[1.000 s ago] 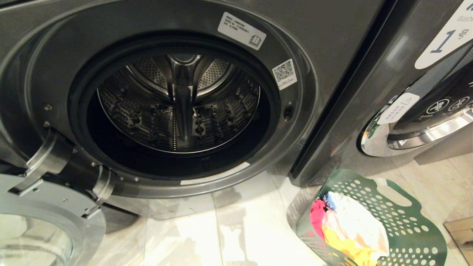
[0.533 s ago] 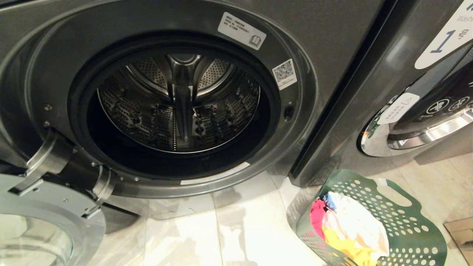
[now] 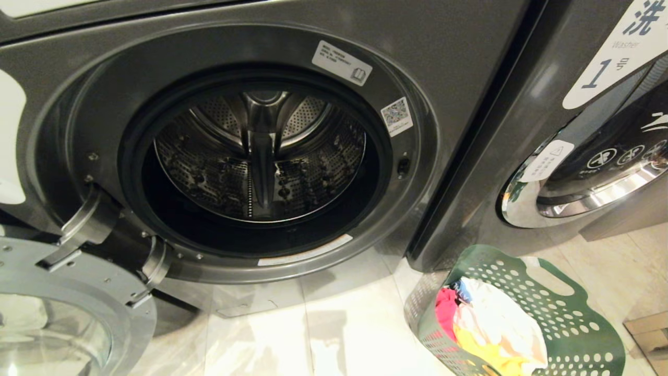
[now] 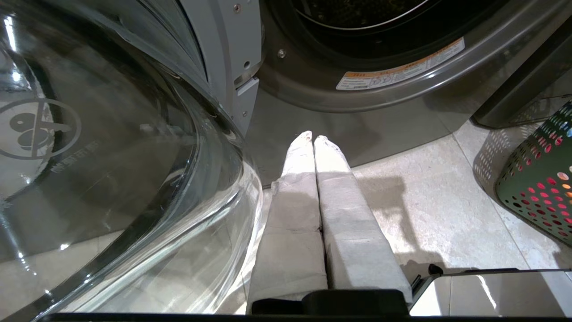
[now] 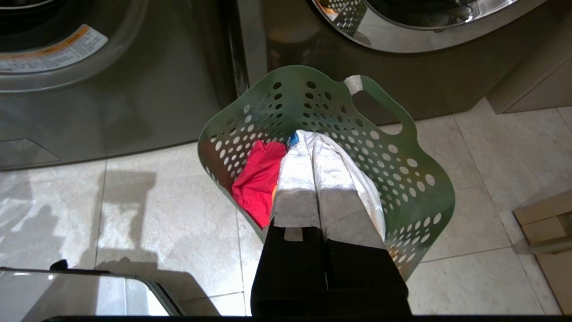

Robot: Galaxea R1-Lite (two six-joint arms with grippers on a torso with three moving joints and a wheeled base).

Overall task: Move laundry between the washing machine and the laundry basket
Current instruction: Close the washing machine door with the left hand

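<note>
The dark grey washing machine [image 3: 459, 78] stands with its round door swung open to the left, and its steel drum [image 3: 261, 156] holds no laundry that I can see. A green perforated laundry basket [image 3: 574, 334] sits on the floor at the lower right, holding laundry [image 3: 501, 329] in white, pink and yellow. My left gripper [image 4: 313, 136] is shut and empty, low beside the glass door [image 4: 111, 156]. My right gripper [image 5: 308, 143] is shut and empty above the laundry basket [image 5: 402, 179], over a red cloth [image 5: 259, 179] and a white one. Neither arm shows in the head view.
A second washer with a chrome-ringed door [image 3: 584, 193] stands to the right, behind the basket. The open door [image 3: 68, 313] juts out over the pale tiled floor [image 3: 334, 334] at the lower left. A cardboard box [image 5: 545, 223] lies right of the basket.
The whole head view has shifted a little, showing more of the machine's top and left side; the camera moved. The laundry, basket and door kept their places.
</note>
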